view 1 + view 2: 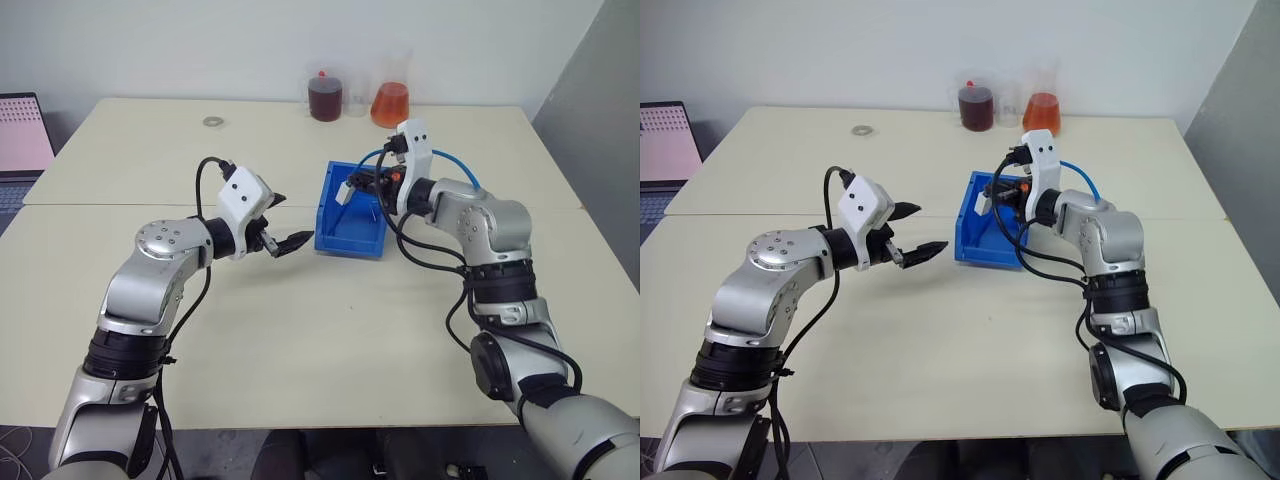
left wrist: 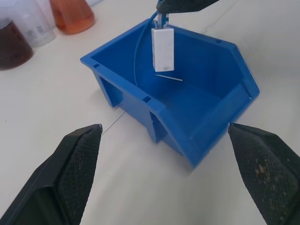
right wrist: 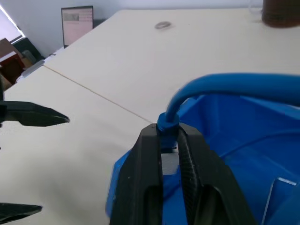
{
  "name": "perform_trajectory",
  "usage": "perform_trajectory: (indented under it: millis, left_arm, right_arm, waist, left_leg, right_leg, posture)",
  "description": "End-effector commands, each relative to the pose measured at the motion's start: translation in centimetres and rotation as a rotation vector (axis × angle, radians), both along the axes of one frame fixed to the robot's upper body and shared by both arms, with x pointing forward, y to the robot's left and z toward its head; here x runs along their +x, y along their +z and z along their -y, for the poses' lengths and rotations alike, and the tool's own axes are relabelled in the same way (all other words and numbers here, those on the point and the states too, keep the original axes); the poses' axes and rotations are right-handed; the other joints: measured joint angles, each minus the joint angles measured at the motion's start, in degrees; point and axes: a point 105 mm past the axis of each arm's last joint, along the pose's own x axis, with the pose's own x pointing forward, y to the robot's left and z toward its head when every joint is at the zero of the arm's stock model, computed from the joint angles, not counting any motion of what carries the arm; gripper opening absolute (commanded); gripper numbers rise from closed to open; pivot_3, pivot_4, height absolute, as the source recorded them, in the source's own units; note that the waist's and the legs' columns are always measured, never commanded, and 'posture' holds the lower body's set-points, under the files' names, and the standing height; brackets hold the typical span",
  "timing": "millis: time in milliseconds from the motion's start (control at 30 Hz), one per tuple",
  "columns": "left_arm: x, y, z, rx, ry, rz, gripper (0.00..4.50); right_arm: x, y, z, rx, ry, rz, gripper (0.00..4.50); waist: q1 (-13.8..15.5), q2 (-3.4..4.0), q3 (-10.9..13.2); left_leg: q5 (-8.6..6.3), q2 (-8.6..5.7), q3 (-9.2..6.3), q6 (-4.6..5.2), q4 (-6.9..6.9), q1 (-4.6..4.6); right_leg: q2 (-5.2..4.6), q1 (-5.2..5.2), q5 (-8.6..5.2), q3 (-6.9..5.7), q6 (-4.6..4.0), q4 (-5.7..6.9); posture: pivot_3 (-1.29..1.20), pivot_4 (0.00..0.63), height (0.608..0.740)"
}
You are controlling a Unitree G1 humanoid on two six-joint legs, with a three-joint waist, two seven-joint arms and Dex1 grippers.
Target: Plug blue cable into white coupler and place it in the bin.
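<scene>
The right hand [image 1: 372,183] hangs over the bin [image 1: 352,232], its 2 black fingers [image 3: 149,187] drawn narrow around the plug end of the blue cable [image 3: 225,86]. In the right wrist view the cable's blue boot sits pinched between those fingers and the cable bends away in an arc above the bin's blue wall. In the head views the cable loops up and over behind the right wrist. The white coupler [image 2: 163,48] hangs below that grip with its long side upright, inside the bin's opening and above its floor; whether it touches the floor cannot be told. A thin pale-edged piece shows in the bin, apart from the coupler.

The left hand [image 1: 281,221] is held in the air beside the bin's left side, apart from it, with its 2 fingers [image 2: 77,164] spread wide and nothing between them. They point toward the bin.

The bin stands on the pale surface [image 1: 330,330] near the seam between 2 tabletops. Farther back stand a beaker of dark red liquid [image 1: 325,95], a clear beaker [image 1: 357,93] and a flask of orange liquid [image 1: 391,100], with a flat silver ring [image 1: 213,122] lying well to their left. A laptop screen [image 1: 22,132] shows at the far left edge.
</scene>
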Motion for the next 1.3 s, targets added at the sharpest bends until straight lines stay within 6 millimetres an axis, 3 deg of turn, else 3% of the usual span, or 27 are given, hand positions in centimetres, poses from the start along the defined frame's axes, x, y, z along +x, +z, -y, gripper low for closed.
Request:
perform_trajectory:
  millis: [33, 200, 433, 600, 767, 833, 967, 1033, 1167, 1300]
  left_arm:
    - [-0.1, 1.2, 1.0, 0.011, -0.022, 0.055, 4.50]
    - [-0.2, 1.4, 1.3, 0.015, -0.026, 0.059, 4.50]
    - [-0.1, 1.7, 1.2, 0.001, -0.008, 0.067, 4.50]
    - [0.0, 1.7, 0.9, -0.029, 0.016, 0.067, 4.50]
    - [0.3, 0.9, -0.9, -0.069, 0.105, 0.058, 4.50]
    - [0.3, 1.0, -2.0, -0.090, 0.170, 0.090, 4.50]
    - [0.2, 0.9, -4.0, -0.133, 0.316, 0.144, 4.50]
    - [0.1, 0.7, -5.0, -0.146, 0.379, 0.164, 4.50]
    - [-0.3, -0.4, -6.7, -0.152, 0.448, 0.142, 4.50]
    - [-0.4, -0.8, -7.5, -0.133, 0.456, 0.142, 4.50]
  right_arm:
    - [1.1, 0.1, 0.5, -0.085, -0.004, 0.027, 1.84]
    - [1.1, 0.7, 1.4, -0.203, 0.050, 0.068, 2.71]
    - [0.2, 2.1, 4.1, -0.326, 0.101, 0.097, 4.40]
    - [-2.0, 4.5, 4.1, -0.257, 0.156, 0.096, 4.47]
    - [-5.8, 3.5, 5.5, -0.225, 0.202, 0.082, 4.47]
    - [-7.1, 3.4, 6.3, -0.175, 0.167, 0.161, 4.47]
    - [-8.0, 3.2, 8.5, -0.068, -0.056, 0.328, 4.47]
    - [-8.9, 2.3, 9.2, -0.046, -0.142, 0.374, 4.47]
    - [-11.0, -1.4, 9.9, -0.030, -0.202, 0.343, 4.47]
    - [-11.2, -3.1, 10.6, -0.053, -0.227, 0.332, 4.47]
  waist:
    - [0.08, 0.00, 0.00]
    - [0.11, 0.00, 0.00]
    - [0.24, 0.00, 0.00]
    - [0.11, 0.00, 0.00]
    - [0.33, -0.01, -0.01]
    - [0.45, -0.01, -0.01]
    - [0.40, -0.02, -0.01]
    - [0.27, -0.03, -0.02]
    - [0.23, -0.05, -0.03]
    - [0.16, -0.04, -0.03]
  left_leg:
    - [0.00, 0.02, 0.04, -0.01, 0.02, -0.05]
    - [0.01, 0.00, 0.12, -0.01, 0.11, -0.25]
    - [0.00, -0.04, 0.12, 0.00, 0.16, -0.26]
    - [0.01, -0.01, 0.06, 0.00, 0.21, -0.24]
    - [0.00, -0.02, -0.19, 0.01, 0.48, -0.25]
    - [0.00, -0.02, -0.24, 0.01, 0.63, -0.25]
    - [-0.01, -0.08, -0.32, 0.03, 1.04, -0.29]
    - [0.01, -0.10, -0.30, 0.05, 1.06, -0.23]
    - [0.02, -0.08, -0.27, 0.05, 1.05, 0.11]
    - [0.03, -0.08, -0.13, 0.04, 1.06, 0.23]
  right_leg:
    - [-0.03, -0.01, 0.00, -0.01, 0.00, 0.00]
    - [-0.28, -0.13, 0.00, -0.07, 0.00, 0.00]
    - [-0.30, -0.11, 0.01, -0.19, 0.01, 0.07]
    - [-0.30, -0.13, 0.01, -0.17, 0.00, 0.21]
    - [-0.30, -0.18, 0.00, -0.19, 0.00, 0.57]
    - [-0.30, -0.15, -0.01, -0.20, 0.00, 0.64]
    - [-0.32, -0.07, 0.06, -0.18, 0.14, 0.88]
    - [-0.28, -0.04, 0.14, -0.16, 0.26, 0.91]
    - [-0.12, 0.24, 0.12, -0.10, 0.45, 0.92]
    - [-0.03, 0.28, 0.06, 0.05, 0.55, 0.95]
  posture:
    - [0.00, 0.150, 0.740]
    - [0.00, 0.150, 0.740]
    - [0.00, 0.150, 0.740]
    - [0.00, 0.150, 0.740]
    - [0.00, 0.150, 0.740]
    - [0.00, 0.150, 0.740]
    - [0.00, 0.150, 0.740]
    - [0.00, 0.150, 0.740]
    - [0.00, 0.150, 0.740]
    - [0.00, 0.150, 0.740]
